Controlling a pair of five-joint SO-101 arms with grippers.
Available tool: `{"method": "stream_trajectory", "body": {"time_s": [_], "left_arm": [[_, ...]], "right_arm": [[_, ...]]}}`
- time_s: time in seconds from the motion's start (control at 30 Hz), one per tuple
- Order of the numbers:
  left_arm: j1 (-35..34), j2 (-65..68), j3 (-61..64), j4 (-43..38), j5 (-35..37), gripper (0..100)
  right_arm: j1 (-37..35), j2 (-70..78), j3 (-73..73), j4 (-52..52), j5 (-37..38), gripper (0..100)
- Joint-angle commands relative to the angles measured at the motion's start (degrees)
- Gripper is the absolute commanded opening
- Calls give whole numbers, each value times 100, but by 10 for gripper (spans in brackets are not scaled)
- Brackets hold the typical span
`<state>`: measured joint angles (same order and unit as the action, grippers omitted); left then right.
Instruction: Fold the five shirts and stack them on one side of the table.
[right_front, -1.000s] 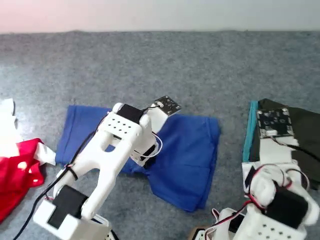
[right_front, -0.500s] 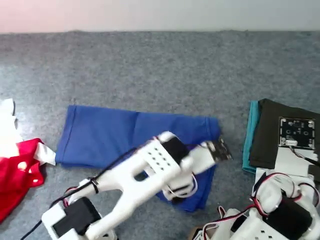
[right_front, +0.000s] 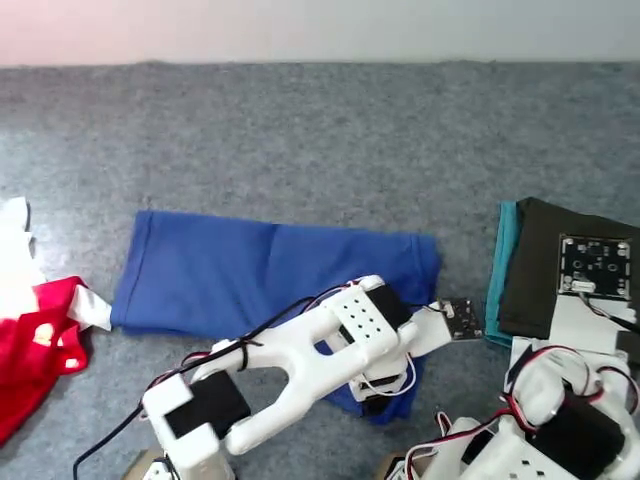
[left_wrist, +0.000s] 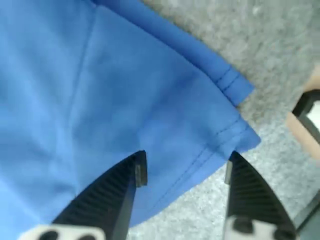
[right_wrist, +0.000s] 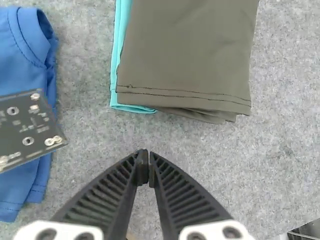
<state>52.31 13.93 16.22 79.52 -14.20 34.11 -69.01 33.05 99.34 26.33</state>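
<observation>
A blue shirt (right_front: 260, 275) lies spread in the middle of the grey table, its near right corner under the left arm (right_front: 330, 350). My left gripper (left_wrist: 182, 167) hangs open just above that corner hem (left_wrist: 220, 135); nothing is between its fingers. At the right side a dark olive shirt (right_front: 575, 265) lies folded on a teal one (right_front: 502, 270); both also appear as the olive shirt (right_wrist: 190, 55) and teal shirt (right_wrist: 120, 60) in the right wrist view. My right gripper (right_wrist: 143, 167) is shut and empty over bare table just short of that stack.
A red shirt (right_front: 35, 345) and a white one (right_front: 15, 255) lie crumpled at the left edge. The left arm's wrist board (right_wrist: 27, 125) shows beside the blue shirt (right_wrist: 25, 65). The far half of the table (right_front: 330, 130) is bare grey cloth.
The left arm swung from the blue shirt's middle to its near right corner and lowered there. The right arm shifted a little to the right, then held still.
</observation>
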Motion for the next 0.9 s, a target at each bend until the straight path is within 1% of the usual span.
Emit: {"method": "stream_trajectory", "body": {"time_s": [0.0, 0.07, 0.13, 0.4, 0.53, 0.67, 0.87], "left_arm": [[-70, 290, -251, -35, -193, 257], [-185, 527, -286, -35, -308, 246], [-281, 659, -444, -18, -378, 212], [-325, 923, -760, 9, -668, 10], [-325, 677, -769, 123, -651, 14], [-343, 149, -769, 132, -651, 13], [-721, -422, -769, 35, -651, 13]], "right_arm": [[48, 40, -167, 119, 18, 9], [48, 40, -167, 163, 18, 9], [48, 40, -167, 163, 9, 9], [48, -4, -167, 163, 9, 9], [48, 13, -167, 154, 0, 9], [48, 31, -167, 154, 0, 9], [48, -4, -167, 154, 0, 9]]}}
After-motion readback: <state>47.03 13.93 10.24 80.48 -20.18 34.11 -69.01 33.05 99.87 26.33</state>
